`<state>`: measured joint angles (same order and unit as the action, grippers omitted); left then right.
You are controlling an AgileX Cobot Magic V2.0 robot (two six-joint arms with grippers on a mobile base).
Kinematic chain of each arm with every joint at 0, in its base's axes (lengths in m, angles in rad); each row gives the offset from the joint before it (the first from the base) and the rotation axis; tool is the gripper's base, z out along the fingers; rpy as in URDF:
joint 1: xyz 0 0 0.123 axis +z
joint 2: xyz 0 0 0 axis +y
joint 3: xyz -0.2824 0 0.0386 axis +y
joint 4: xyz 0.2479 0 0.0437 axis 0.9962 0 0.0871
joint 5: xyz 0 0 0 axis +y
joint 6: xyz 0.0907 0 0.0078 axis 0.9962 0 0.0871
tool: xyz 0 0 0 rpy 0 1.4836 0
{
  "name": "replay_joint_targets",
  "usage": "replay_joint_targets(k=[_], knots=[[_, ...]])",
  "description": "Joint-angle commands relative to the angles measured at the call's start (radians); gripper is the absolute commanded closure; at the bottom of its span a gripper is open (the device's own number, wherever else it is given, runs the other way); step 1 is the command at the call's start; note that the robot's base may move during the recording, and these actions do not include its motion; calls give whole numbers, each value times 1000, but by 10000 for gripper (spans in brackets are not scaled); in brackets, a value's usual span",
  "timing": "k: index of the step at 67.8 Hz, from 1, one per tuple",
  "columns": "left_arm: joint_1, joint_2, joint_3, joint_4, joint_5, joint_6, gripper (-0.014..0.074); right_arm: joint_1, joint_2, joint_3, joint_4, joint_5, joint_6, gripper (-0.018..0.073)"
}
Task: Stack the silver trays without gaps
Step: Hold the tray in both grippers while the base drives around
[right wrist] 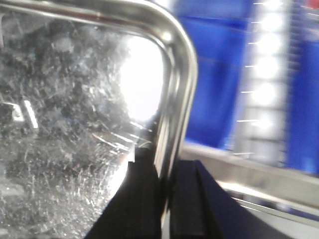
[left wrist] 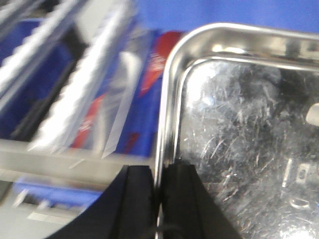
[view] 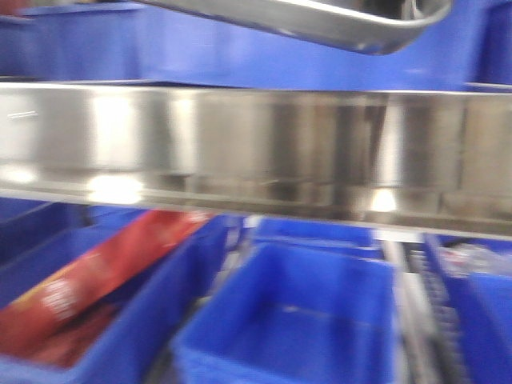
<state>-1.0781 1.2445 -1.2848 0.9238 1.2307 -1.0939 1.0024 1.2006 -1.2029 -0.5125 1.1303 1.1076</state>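
One silver tray (view: 320, 20) is held in the air at the top of the front view, above the shelf rail, its underside tilted. In the left wrist view my left gripper (left wrist: 158, 191) is shut on the tray's (left wrist: 239, 139) left rim, one finger inside the scratched pan, one outside. In the right wrist view my right gripper (right wrist: 167, 191) is shut on the right rim of the same tray (right wrist: 75, 124). No other silver tray shows.
A long brushed-steel shelf rail (view: 256, 148) crosses the front view under the tray. Below it stand blue bins (view: 296, 320), the left one holding a red packet (view: 96, 276). More blue bins (view: 240, 48) sit behind the tray. Roller tracks (left wrist: 79, 84) lie left of the tray.
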Motion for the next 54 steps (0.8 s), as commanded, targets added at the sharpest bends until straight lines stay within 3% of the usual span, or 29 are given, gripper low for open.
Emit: replay_joint_targets(k=[1,54], knots=[[-5,-3,-5,29,-46,-16,613,7,-9,-10,3,-113,-21,574],[-5,-3,-5,29,-46,-16,613,7,-9,-10,3,-167,-21,574]])
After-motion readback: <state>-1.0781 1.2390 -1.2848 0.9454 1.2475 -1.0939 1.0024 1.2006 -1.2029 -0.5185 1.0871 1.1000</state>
